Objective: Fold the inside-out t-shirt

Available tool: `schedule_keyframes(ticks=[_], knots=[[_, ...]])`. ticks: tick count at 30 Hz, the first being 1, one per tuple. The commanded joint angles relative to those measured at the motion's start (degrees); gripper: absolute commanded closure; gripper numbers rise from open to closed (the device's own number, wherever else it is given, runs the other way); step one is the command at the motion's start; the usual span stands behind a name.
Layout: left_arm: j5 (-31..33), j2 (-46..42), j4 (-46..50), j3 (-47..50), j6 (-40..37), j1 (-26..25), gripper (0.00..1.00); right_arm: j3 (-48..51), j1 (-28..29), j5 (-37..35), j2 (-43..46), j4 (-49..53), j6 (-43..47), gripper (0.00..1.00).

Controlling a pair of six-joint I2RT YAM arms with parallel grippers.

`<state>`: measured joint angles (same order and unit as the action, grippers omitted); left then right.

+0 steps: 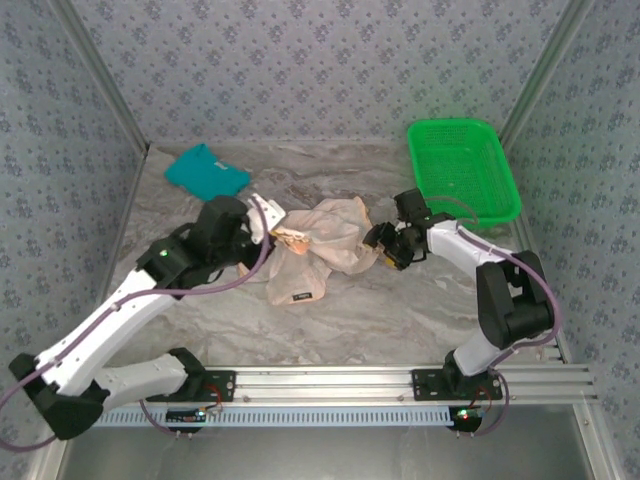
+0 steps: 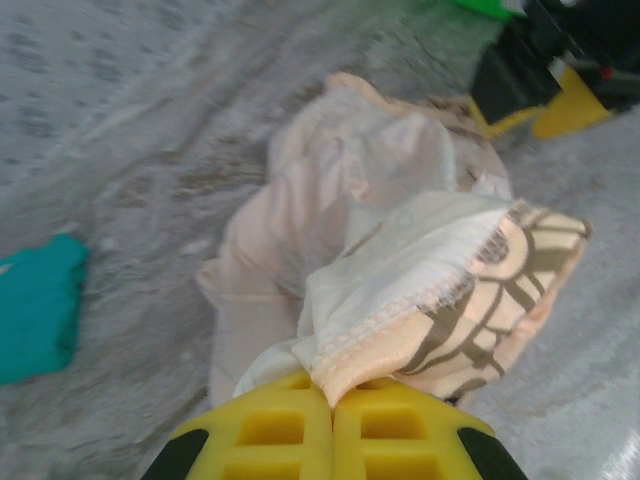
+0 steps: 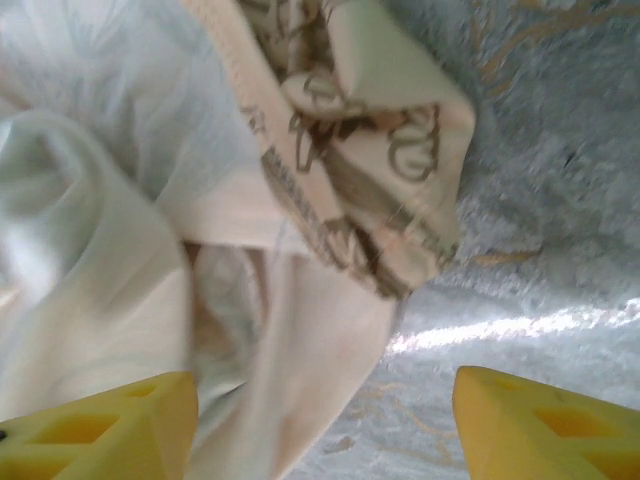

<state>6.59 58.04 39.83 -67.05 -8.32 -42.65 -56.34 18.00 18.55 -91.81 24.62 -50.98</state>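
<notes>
The hem of the inside-out t-shirt (image 2: 440,290) pinched in the clenched left gripper (image 2: 332,402) should be held taut and lifted clear, while the right gripper (image 3: 325,405) (jaws spread, holding nothing) is best brought onto a matching edge first. The garment is seen crumpled on the table (image 1: 400,320) between the arms, pale reverse outward, dark prints showing at turned seams

— The t-shirt (image 1: 330,235)?
— Pale peach, brown prints along its hem.
— Far left?
— A teal shirt (image 1: 205,172). Far right, a green basket (image 1: 460,165); the table (image 1: 400,310) is marbled grey.
</notes>
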Motion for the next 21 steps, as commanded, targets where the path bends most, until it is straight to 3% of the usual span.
schedule_keyframes(ticks=[1,4,6,8,10,11,15,21], knots=[[3.24,-4.76,-4.25,0.83,0.21,1.49,1.0,-3.27,-0.98,-2.72,-3.84,-0.72,-1.14,0.33],[2.16,-6.3,-6.74,1.64,-0.75,2.81,1.0,-4.69,-0.44,-2.7,-7.89,-2.43,-1.76,0.37],[1.74,-6.21,-7.47,1.39,-1.29,3.26,1.0,-5.59,0.23,-1.34,-10.63,-4.21,-2.5,0.46],[1.85,-6.1,-8.12,1.49,-1.78,3.78,1.0,-6.83,0.52,-1.77,-12.54,-5.02,-3.24,0.65],[1.95,-6.16,-8.61,1.65,-2.41,4.72,1.0,-7.25,0.28,-2.85,-12.74,-5.34,-4.15,0.96],[1.79,-6.23,-8.72,1.7,-2.47,5.39,1.0,-7.54,0.11,-3.48,-12.16,-5.06,-4.27,1.0],[0.66,-6.32,-9.69,0.47,-2.85,10.09,1.0,-9.68,-1.32,-9.04,-6.93,-0.5,-1.47,1.0],[-9.53,1.0,-9.19,-13.17,-6.44,17.61,1.0,-15.03,-8.26,-11.13,3.96,3.7,3.45,1.0]])
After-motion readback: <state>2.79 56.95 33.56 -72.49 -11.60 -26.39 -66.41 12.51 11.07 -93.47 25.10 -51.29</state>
